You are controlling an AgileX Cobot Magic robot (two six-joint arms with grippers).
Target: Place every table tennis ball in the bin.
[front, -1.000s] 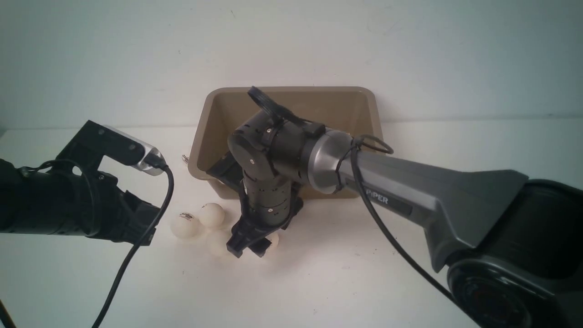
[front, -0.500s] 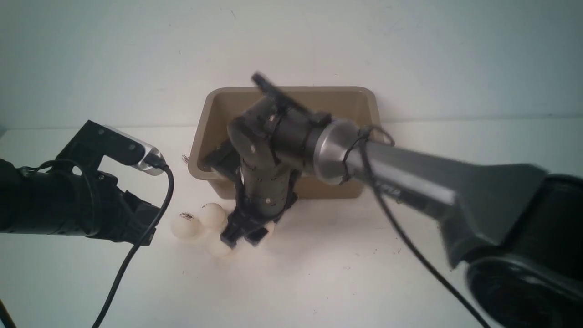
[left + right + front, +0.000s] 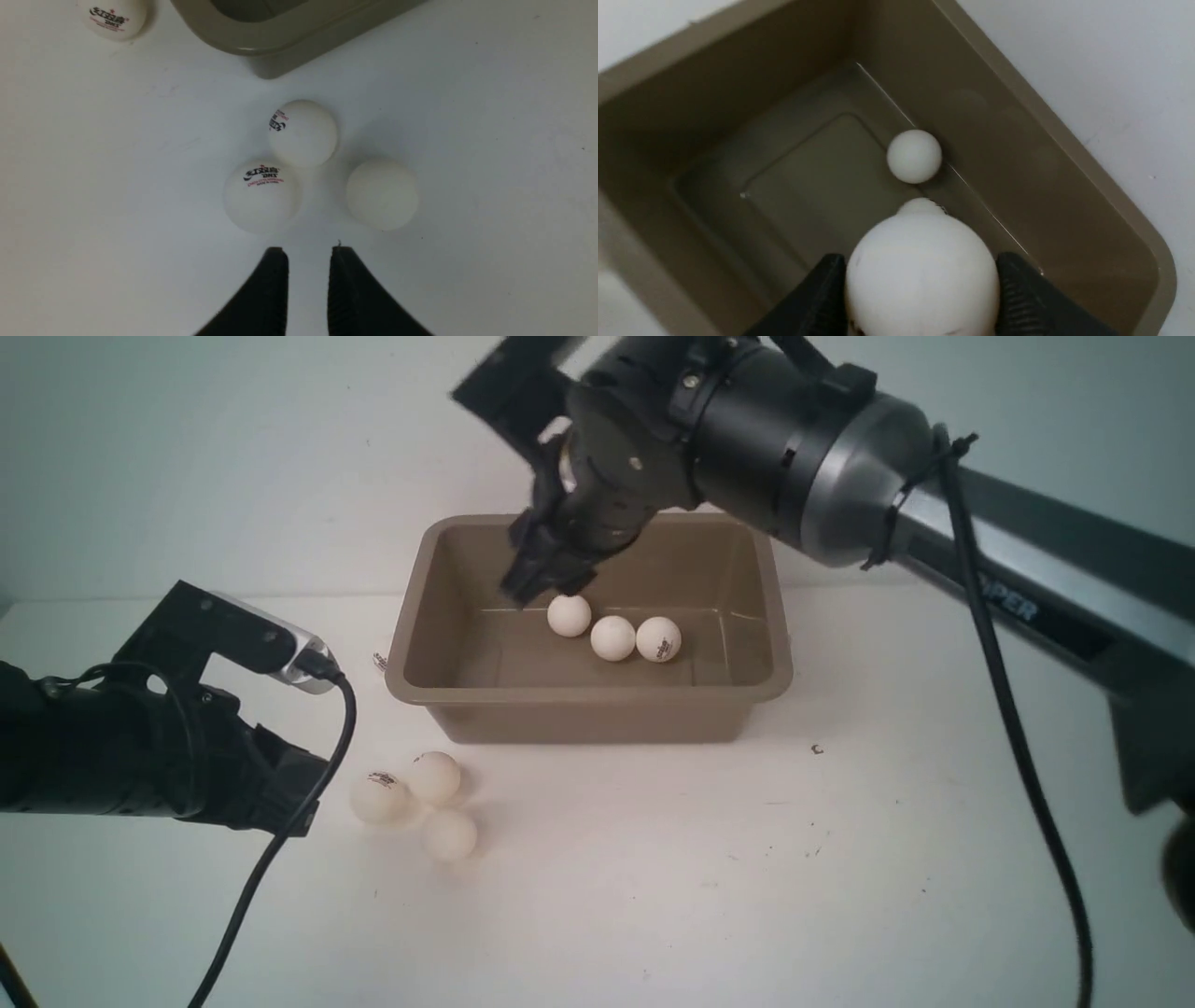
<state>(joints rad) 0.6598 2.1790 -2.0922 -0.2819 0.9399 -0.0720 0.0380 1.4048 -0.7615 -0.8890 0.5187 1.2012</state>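
The right gripper (image 3: 546, 581) hung over the bin (image 3: 579, 693), which stood toward the far edge of the table (image 3: 672, 896). Its fingers pressed against both sides of a table tennis ball (image 3: 922, 275). Holding the ball above the open tub rather than beside it meant a release would drop it inside. The ball seemed clear of the floor, though the front view left its height hard to judge. On the bin's floor three balls (image 3: 612, 637) lay close together toward the far wall. The left gripper (image 3: 308, 254) hovered low over the table, jaws only slightly apart with nothing between them. It pointed at a cluster of three balls (image 3: 303, 133) just off the bin's near left corner, likely lined up for the next pick. A further logo ball (image 3: 112, 16) sat beside the bin's left wall.
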